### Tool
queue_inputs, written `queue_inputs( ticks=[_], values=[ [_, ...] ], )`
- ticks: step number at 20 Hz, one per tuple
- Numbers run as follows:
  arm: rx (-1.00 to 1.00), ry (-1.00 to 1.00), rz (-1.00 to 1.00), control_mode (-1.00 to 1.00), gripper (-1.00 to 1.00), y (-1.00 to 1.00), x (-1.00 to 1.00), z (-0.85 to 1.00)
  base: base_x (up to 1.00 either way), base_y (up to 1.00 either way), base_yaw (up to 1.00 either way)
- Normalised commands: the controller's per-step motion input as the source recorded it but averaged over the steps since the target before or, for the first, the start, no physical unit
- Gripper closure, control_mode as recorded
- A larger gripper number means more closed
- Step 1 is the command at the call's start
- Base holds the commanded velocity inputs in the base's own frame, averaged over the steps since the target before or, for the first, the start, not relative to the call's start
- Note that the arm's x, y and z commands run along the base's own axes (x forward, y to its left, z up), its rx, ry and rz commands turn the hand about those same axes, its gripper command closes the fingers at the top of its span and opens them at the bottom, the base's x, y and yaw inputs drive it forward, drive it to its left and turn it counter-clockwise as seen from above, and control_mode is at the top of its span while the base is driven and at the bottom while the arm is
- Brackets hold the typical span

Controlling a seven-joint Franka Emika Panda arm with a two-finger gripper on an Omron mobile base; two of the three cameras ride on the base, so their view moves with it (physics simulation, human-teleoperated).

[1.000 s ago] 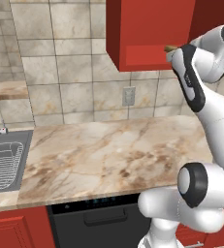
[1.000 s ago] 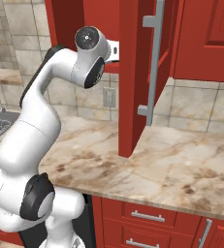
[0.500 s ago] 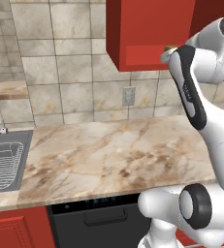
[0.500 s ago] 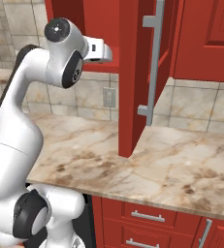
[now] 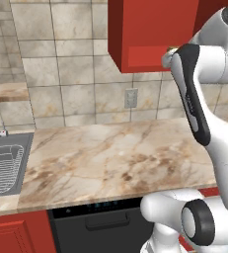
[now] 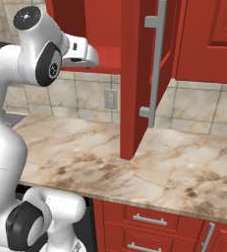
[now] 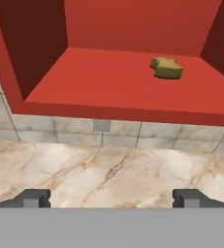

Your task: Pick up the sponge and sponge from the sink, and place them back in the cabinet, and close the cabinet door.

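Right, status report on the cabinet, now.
Pincer open, empty, facing the cabinet. One sponge lying on the shelf. Cabinet door open. Nothing between pincer and shelf.

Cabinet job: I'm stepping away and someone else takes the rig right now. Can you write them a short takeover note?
Tool: open, holding nothing, facing the cabinet's open front from above the counter.
Sponge: one tan-yellow sponge lies on the cabinet floor, right of middle, towards the back.
Cabinet door: open, swung out over the counter, its silver bar handle in plain reach.
Sink: at the far left of the left base view; no sponge can be made out in the part that shows.
Done: one sponge is in the cabinet.
Left: find the second sponge, put it in the cabinet, then close the door.
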Motion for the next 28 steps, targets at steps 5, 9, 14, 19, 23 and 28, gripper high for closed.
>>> queue_inputs(
  ticks=[5, 9, 14, 19, 23, 28],
  values=[
    [0.00, 0.05, -0.14, -1.00, -1.00, 0.01, -0.51, 0.00, 0.00, 0.00, 0.00],
    [0.00, 0.00, -0.11, -1.00, -1.00, 0.00, -0.49, -0.09, 0.00, 0.00, 0.00],
    [0.00, 0.00, -0.08, -1.00, -1.00, -0.07, -0.28, -0.13, 0.00, 0.00, 0.00],
    [0.02, 0.00, -0.02, -1.00, -1.00, -0.24, -0.32, -0.08, 0.00, 0.00, 0.00],
    [0.01, 0.00, 0.01, -1.00, -1.00, -0.26, -0.32, -0.04, 0.00, 0.00, 0.00],
    [0.00, 0.00, 0.02, -1.00, -1.00, -0.06, -0.36, -0.11, 0.00, 0.00, 0.00]
  ],
)
